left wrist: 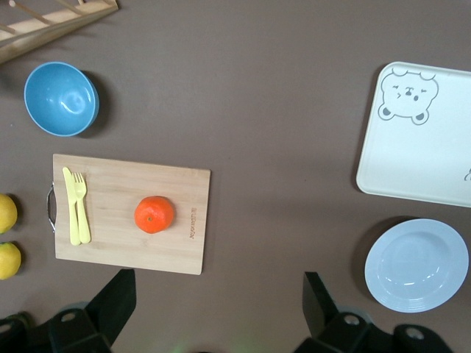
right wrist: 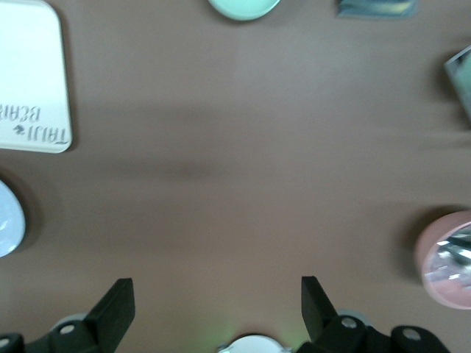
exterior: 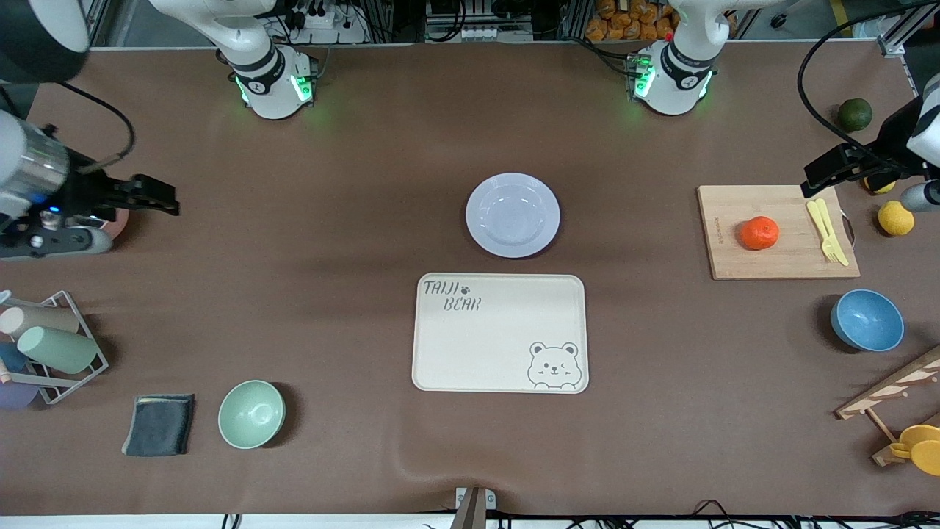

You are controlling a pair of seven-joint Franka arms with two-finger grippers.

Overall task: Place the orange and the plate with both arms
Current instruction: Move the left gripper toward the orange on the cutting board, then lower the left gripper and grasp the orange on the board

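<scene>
Two Franka arms are moving high over a brown counter (exterior: 330,220), neither holding anything. The plate (exterior: 512,214) is lying at the middle of the counter, just farther from the front camera than the bear tray (exterior: 499,334) and apart from it. The orange (exterior: 758,233) is sitting on a wooden board (exterior: 778,253) toward the left arm's end of the counter, beside a yellow fork and knife (exterior: 827,230) lying together on the same board. The left gripper (exterior: 837,170) is hanging over that end of the counter, above the board's edge, its fingers (left wrist: 114,303) standing wide apart with nothing between them; its wrist view is looking down on the orange, the board, a blue bowl (left wrist: 61,98), the tray and the plate. Two lemons (exterior: 895,218) and a dark green fruit (exterior: 855,114) are resting near the board, and the blue bowl is sitting nearer the front camera than the board. The right gripper (exterior: 150,197) is moving over bare counter at the right arm's end, its fingers (right wrist: 114,305) likewise spread and empty. Nearer the front camera at that end, a green bowl (exterior: 251,414) is standing beside a folded dark cloth (exterior: 159,424), with a wire rack of cups (exterior: 51,345) at the counter's edge.
</scene>
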